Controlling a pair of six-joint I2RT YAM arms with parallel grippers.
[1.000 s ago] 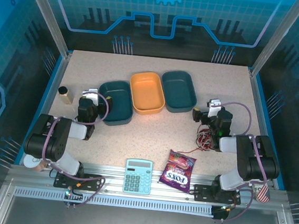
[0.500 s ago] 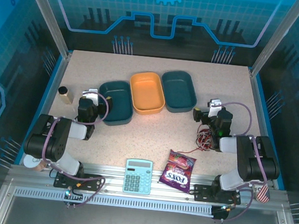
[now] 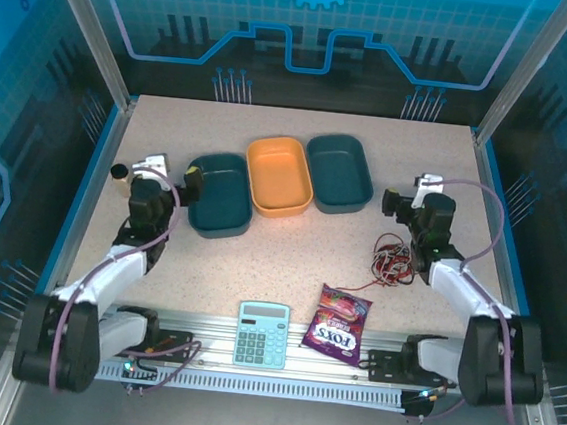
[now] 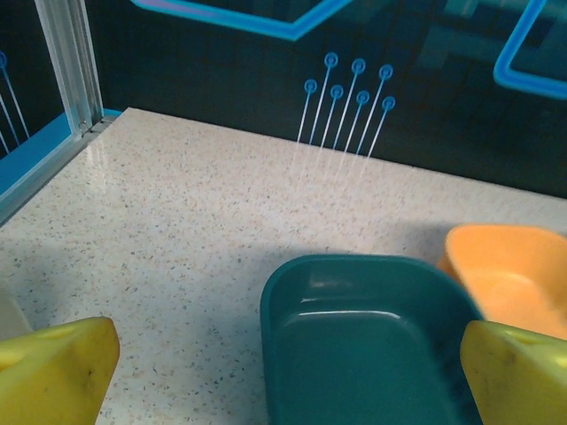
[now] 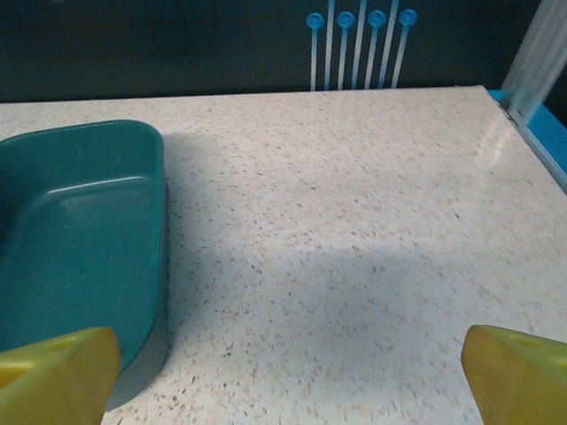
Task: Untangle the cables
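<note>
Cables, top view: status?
Open, empty: left gripper, right gripper. Tangled cables beside right arm, untouched. Nearby: candy bag, close to red tail.

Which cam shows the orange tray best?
Top external: the orange tray sits whole between the left teal tray and right teal tray. Left wrist catches one end of it, cut off at the frame's right edge. Right wrist faces the right teal tray and tabletop.

This was a robot test cell in a lab. A speckled table (image 3: 291, 243) filled the middle of the frame, fenced by metal posts (image 3: 85, 28) at the upper corners and blue panels (image 3: 312, 24) printed with circuit lines and a gear along the top. A left arm (image 3: 107, 276) and a right arm (image 3: 462, 290) stood bolted to a slotted rail (image 3: 212, 324) at the bottom edge
</note>
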